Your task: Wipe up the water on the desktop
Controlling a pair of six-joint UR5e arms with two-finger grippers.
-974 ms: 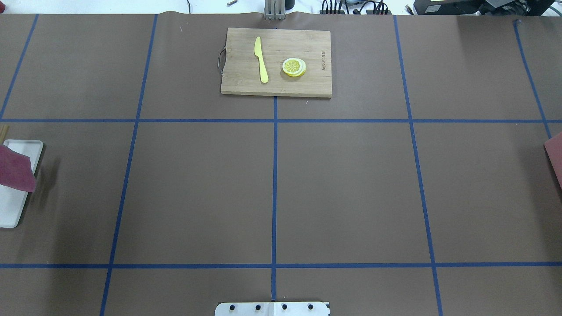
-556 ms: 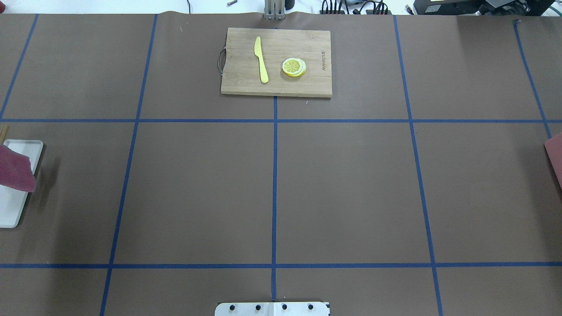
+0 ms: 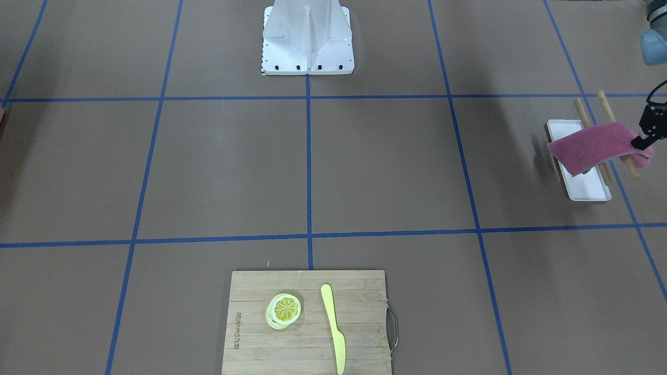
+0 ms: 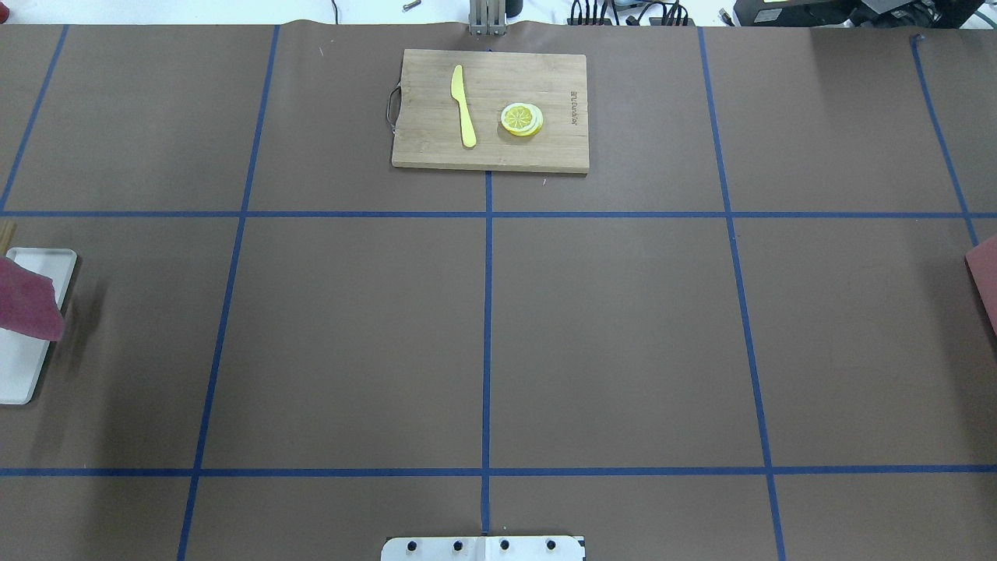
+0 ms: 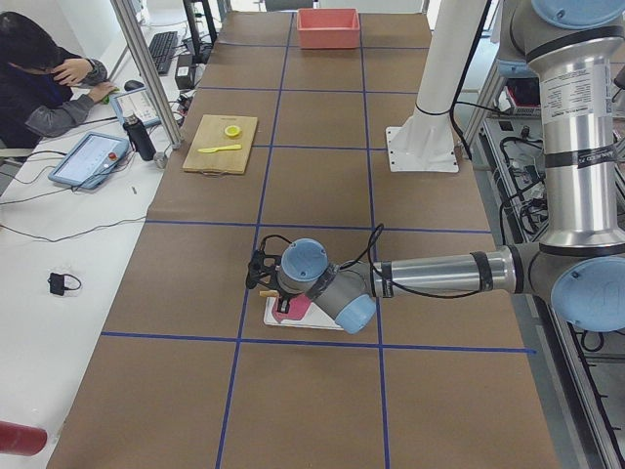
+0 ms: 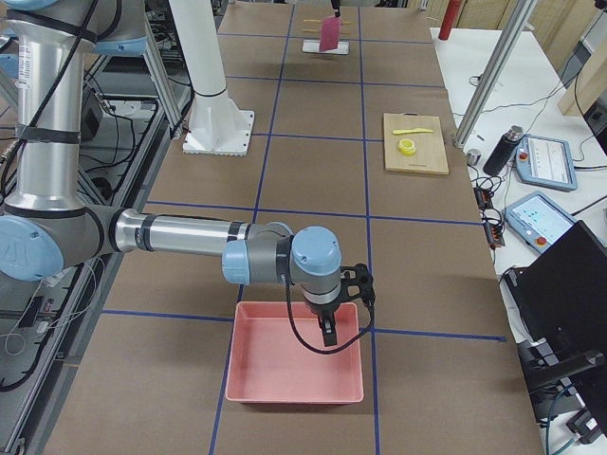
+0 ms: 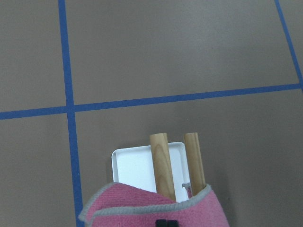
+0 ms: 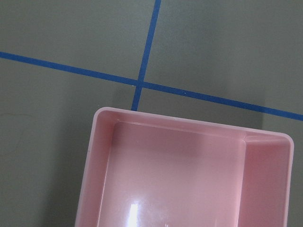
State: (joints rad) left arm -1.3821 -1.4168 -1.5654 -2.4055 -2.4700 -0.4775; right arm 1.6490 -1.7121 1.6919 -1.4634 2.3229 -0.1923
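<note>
While the left gripper [image 3: 640, 141] is at the pink cloth [image 3: 586, 146] over the white tray [image 3: 588, 188] at the right edge, you see the desktop [image 4: 623, 335] filling the frame. The right gripper [image 6: 328, 334] hangs over the pink bin [image 6: 275, 365], and you can't tell its closure.

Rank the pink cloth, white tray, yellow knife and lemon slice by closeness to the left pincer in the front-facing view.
1. pink cloth, right at the left pincer.
2. white tray, just beneath.
3. yellow knife, on the cutting board.
4. lemon slice, beyond the knife.
</note>
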